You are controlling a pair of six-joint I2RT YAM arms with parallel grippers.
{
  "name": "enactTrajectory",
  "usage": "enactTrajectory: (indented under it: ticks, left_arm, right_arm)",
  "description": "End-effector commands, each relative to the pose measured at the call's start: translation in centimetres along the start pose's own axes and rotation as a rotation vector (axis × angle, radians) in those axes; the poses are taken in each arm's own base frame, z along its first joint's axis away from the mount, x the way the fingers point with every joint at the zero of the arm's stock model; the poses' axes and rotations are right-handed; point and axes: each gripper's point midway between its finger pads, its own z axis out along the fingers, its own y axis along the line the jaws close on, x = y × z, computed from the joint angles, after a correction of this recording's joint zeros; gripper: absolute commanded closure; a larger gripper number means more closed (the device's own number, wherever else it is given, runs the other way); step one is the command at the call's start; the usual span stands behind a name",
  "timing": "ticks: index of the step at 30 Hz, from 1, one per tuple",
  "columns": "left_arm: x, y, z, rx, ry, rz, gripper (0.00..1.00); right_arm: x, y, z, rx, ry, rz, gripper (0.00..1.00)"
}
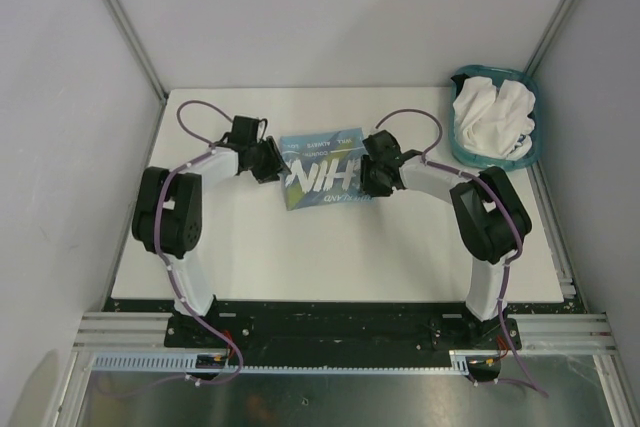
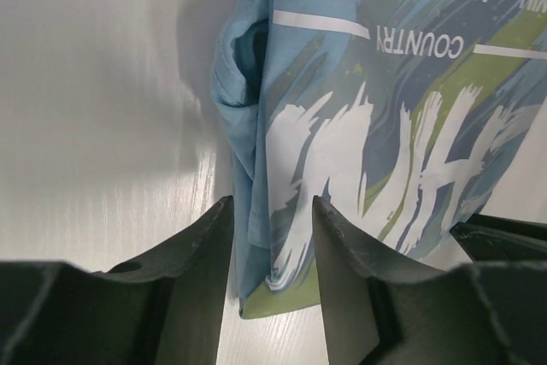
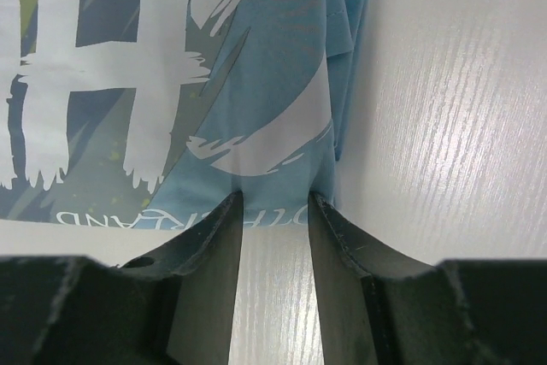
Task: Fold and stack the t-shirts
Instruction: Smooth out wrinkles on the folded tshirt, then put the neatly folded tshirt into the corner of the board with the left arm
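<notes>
Blue t-shirt (image 1: 320, 169) sits folded flat on tabletop (image 1: 300, 257), dead between the two hands: L hand (image 2: 272, 207) at one side edge, R hand (image 3: 275, 200) at the opposite edge, both equally close. L hand approx half open, holding nothing. The folded side edge of the cloth lies in the gap between its jaws, flat on the tabletop, not pinched. R hand also approx half open and empty, shirt edge right at its tips, bare tabletop showing in the gap. From above the packet is near square, slightly skewed, no clear long axis, print up. Fold on this one looks done imo, so next pick = this same blue shirt, L hand to grip it and drag it left; white t-shirts (image 1: 490, 117) wait, crumpled in the teal basket (image 1: 490, 70). Basket sits out beyond R hand toward its outer side, well apart from L hand, so R hand is clearly nearer and should do the reach there later. Can't tell how many whites are in there. Risk: dragging out more than one at once.
</notes>
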Motion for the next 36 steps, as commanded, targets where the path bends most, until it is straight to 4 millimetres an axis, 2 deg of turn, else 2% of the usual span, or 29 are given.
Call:
enactTrajectory:
  ticks: [1,7,14,16,21,24,30,36]
  left_arm:
    - [-1.5,-1.0,0.5,0.03,-0.019,-0.004,0.52]
    - [-2.6,-0.6,2.3,0.013,-0.027,-0.006,0.53]
    - [-2.9,-0.4,4.1,0.008,-0.012,-0.012,0.61]
    - [-2.8,-0.1,4.1,-0.002,-0.015,-0.015,0.67]
    - [-2.5,0.9,3.7,-0.045,-0.032,-0.043,0.92]
    - [-2.4,2.0,2.9,-0.094,-0.064,-0.083,0.99]
    - [-1.9,5.0,-0.4,-0.194,-0.156,-0.238,1.0]
    - [0.5,10.5,-5.5,-0.298,-0.27,-0.472,1.0]
  right_arm:
    - [-1.0,0.1,-1.2,-0.004,-0.041,-0.001,0.6]
    - [-1.6,0.6,-2.1,-0.025,-0.06,0.0,0.59]
    - [-2.2,1.3,-2.9,-0.05,-0.078,0.003,0.6]
    - [-2.3,1.4,-3.1,-0.057,-0.084,0.004,0.6]
    - [-2.6,1.8,-3.4,-0.073,-0.095,0.006,0.6]
    - [-2.7,1.8,-3.6,-0.074,-0.095,0.006,0.6]
    - [-2.3,1.8,-4.0,-0.069,-0.086,-0.003,0.61]
    - [-1.4,2.4,-5.6,-0.078,-0.082,-0.013,0.62]
